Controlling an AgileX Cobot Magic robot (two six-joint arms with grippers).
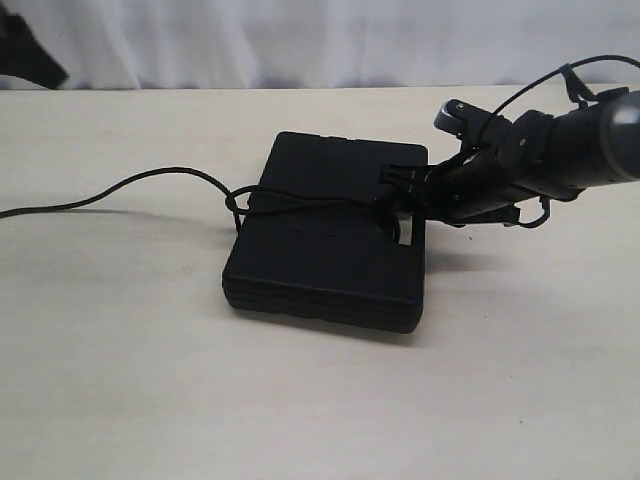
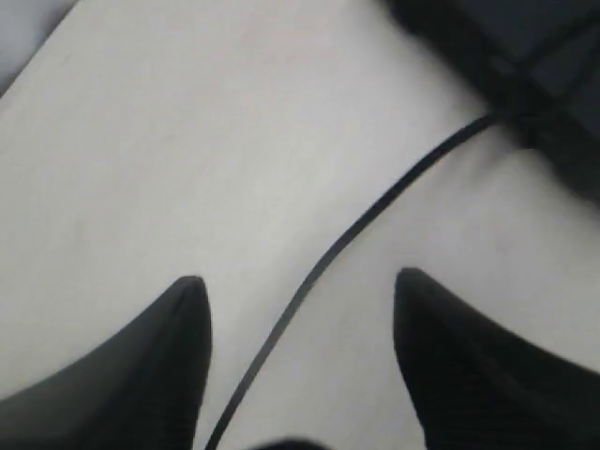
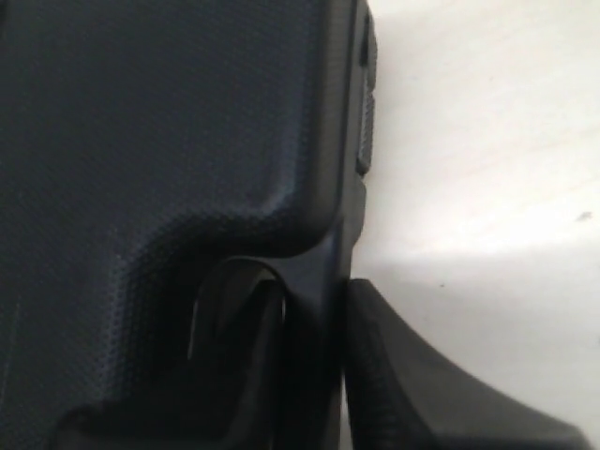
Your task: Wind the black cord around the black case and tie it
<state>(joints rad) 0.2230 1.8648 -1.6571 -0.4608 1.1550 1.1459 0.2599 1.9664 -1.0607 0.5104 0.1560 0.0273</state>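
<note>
The black case [image 1: 320, 240] lies flat in the middle of the table. The black cord [image 1: 150, 178] comes in from the left, arcs to a knot [image 1: 232, 203] at the case's left edge, then runs across the lid toward the handle side. My right gripper [image 1: 405, 195] is shut on the handle bar. In the right wrist view one finger sits in the slot of the case [image 3: 141, 141] and the other outside the rim, with the gripper [image 3: 314, 286] clamped. My left gripper [image 2: 300, 278] stands open above the table, the cord [image 2: 356, 230] lying well below its fingers untouched. A corner of the case [image 2: 525, 56] shows beyond.
The pale table [image 1: 150, 380] stretches wide to the left and front of the case. A white curtain [image 1: 300, 40] hangs behind the table's back edge. My left gripper shows in the top left corner. The right arm's cables [image 1: 560, 80] loop above its wrist.
</note>
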